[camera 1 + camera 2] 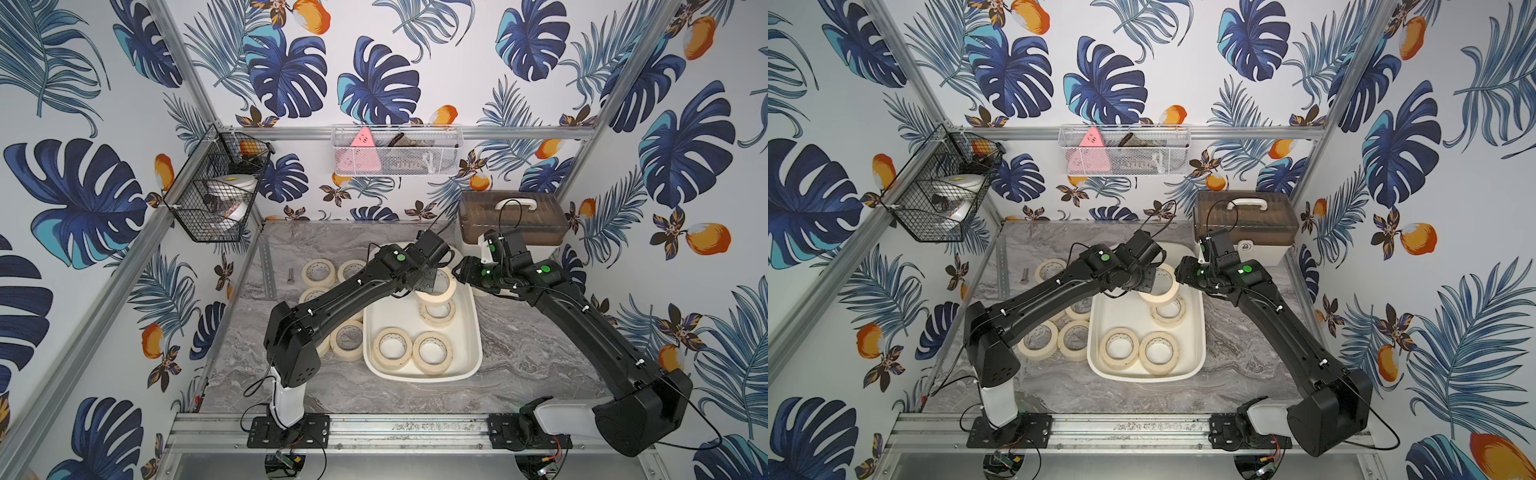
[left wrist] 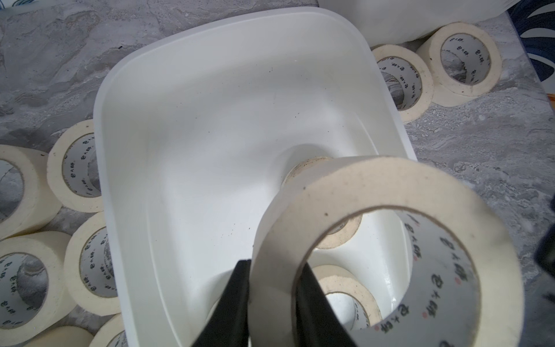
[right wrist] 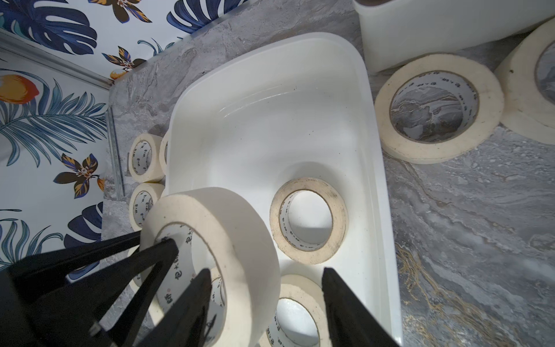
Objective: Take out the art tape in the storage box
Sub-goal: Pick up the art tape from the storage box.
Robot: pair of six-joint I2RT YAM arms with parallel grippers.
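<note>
The white storage box [image 1: 477, 332] [image 1: 1200, 332] lies mid-table in both top views. Three cream art tape rolls lie flat in it, for example one roll [image 1: 392, 348] and another [image 3: 309, 220]. A further art tape roll [image 1: 436, 287] [image 2: 387, 240] hangs tilted above the box's far end. My left gripper [image 2: 271, 264] is shut on that roll's wall, one finger outside and one inside the ring. My right gripper [image 3: 265, 270] is open right beside it. Its fingers stand either side of the same roll's wall [image 3: 240, 240], with a gap on one side.
Several more cream rolls [image 1: 318, 271] [image 1: 1038, 340] lie on the marble table left of the box, and two [image 2: 462, 60] [image 3: 438, 108] lie right of it. A cream case with a brown lid [image 1: 513, 222] stands at the back right. Wire baskets [image 1: 216, 195] hang on the walls.
</note>
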